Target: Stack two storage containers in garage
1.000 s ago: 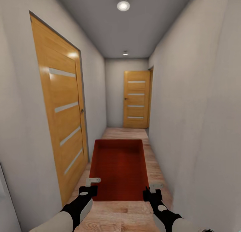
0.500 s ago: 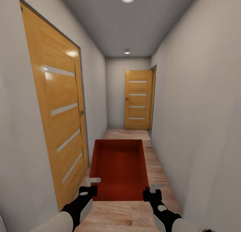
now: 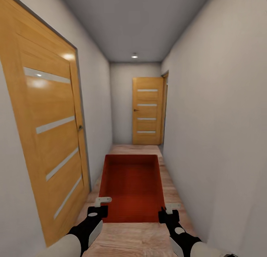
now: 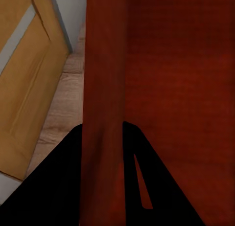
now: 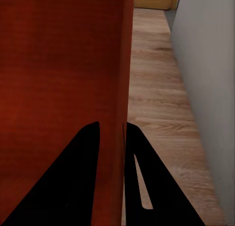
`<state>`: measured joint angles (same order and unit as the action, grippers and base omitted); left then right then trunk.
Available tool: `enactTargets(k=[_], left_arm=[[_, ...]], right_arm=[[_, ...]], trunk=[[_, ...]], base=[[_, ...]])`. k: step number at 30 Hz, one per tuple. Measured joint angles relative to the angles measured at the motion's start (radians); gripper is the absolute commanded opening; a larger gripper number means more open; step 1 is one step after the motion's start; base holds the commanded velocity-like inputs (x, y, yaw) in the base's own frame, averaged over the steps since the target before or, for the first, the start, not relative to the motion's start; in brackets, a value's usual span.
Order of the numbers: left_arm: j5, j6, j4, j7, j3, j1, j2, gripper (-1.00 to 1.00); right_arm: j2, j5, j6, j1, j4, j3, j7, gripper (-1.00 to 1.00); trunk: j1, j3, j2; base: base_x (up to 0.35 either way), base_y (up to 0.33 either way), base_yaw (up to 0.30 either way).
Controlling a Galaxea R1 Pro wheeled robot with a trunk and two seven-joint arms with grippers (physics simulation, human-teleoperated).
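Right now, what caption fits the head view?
Both tools, left and right, carry an orange-red bin down a hallway.

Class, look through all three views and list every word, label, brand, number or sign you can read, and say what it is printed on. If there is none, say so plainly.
No readable text anywhere.
Storage container: plain orange-red walls, no label.
Near door and far door: only pale horizontal strips, no signs or numbers.
Left hand and right hand: no markings, each clamped on a side wall of the container.
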<state>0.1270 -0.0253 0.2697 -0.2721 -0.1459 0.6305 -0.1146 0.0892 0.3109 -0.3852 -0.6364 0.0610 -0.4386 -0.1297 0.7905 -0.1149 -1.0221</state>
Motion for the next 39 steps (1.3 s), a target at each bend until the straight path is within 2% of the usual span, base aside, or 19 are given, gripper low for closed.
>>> enactTargets(k=[26,33,39], left_arm=[[0.0,0.0,-0.001,0.0,-0.001,0.0,0.0,-1.0],[0.025,0.0,0.004,-0.001,-0.028,0.0,0.005,-1.0],[0.029,0.0,0.006,-0.001,-0.031,0.0,0.006,-1.0]], right_arm=[[0.0,0.0,0.001,0.0,-0.001,0.0,0.0,-1.0],[0.0,0.005,0.0,0.0,0.002,-0.003,0.0,-1.0],[0.0,0.007,-0.001,0.0,0.003,-0.004,-0.001,-1.0]], trunk=[[0.0,0.0,0.0],[0.0,0.0,0.0],[0.0,0.0,0.0]], base=[[0.323,0.0,-0.003],[0.323,0.036,0.0],[0.323,0.107,0.0]])
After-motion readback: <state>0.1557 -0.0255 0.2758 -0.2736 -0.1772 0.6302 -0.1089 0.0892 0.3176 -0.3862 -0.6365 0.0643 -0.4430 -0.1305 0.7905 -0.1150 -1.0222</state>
